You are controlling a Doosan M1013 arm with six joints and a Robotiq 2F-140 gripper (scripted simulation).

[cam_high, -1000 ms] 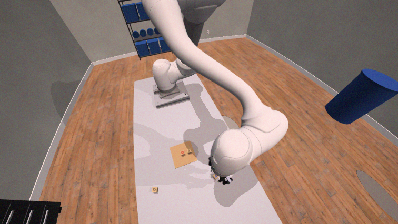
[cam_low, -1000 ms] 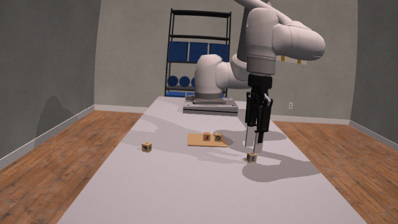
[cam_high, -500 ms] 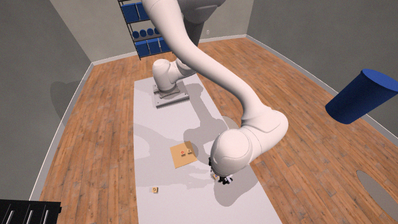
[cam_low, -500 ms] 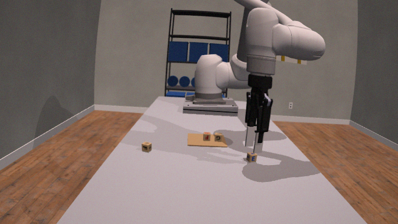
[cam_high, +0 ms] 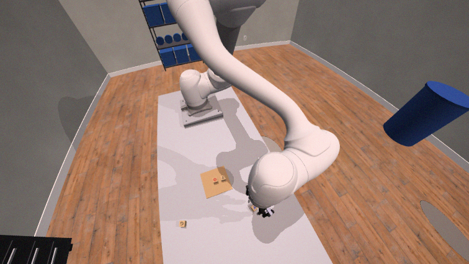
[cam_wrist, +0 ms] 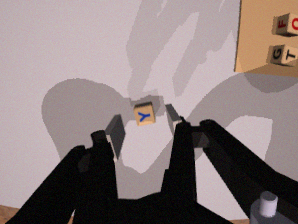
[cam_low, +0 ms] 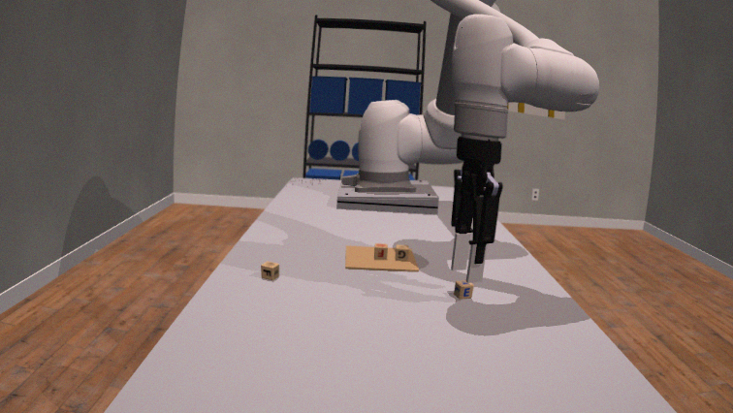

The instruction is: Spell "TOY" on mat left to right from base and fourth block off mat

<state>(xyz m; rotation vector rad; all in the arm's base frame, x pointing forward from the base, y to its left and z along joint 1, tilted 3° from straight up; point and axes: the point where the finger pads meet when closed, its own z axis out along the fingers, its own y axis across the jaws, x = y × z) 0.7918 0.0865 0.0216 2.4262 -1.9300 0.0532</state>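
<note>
So, bench (cam_high: 200, 244) (cam_low: 359, 359) (cam_wrist: 55, 40) first: arm (cam_high: 255, 79) (cam_low: 479, 66) reaches from the base end out over the robot's-left long edge. Mat (cam_high: 211, 191) (cam_low: 359, 262) (cam_wrist: 252, 30) flat, mid-bench, in from both long edges.

Done, by the look of it: T (cam_high: 223, 178) (cam_low: 401, 253) (cam_wrist: 287, 56) and O (cam_high: 215, 180) (cam_low: 380, 251) (cam_wrist: 295, 24) on the mat, close neighbours, T nearer the left edge as seen from the base. Order good so far; exact turn of each letter too small to vouch for.

G (cam_high: 182, 223) (cam_low: 270, 270), the spare, sits off the mat by the right long edge, farther from the base. Can stay there.

Left to do: Y (cam_high: 254, 208) (cam_low: 463, 290) (cam_wrist: 144, 114), letter up, lies on the bench off the mat, toward the left edge. Tool (cam_high: 261, 209) (cam_low: 467, 261) (cam_wrist: 144, 119) hangs above it, fingers parted partway, nothing held.

Judged two-thirds placed. Remaining: lower, grip Y, carry it over the mat to O's right-hand side, in line and upright, release. Chief risk: knocking O while setting down.
</note>
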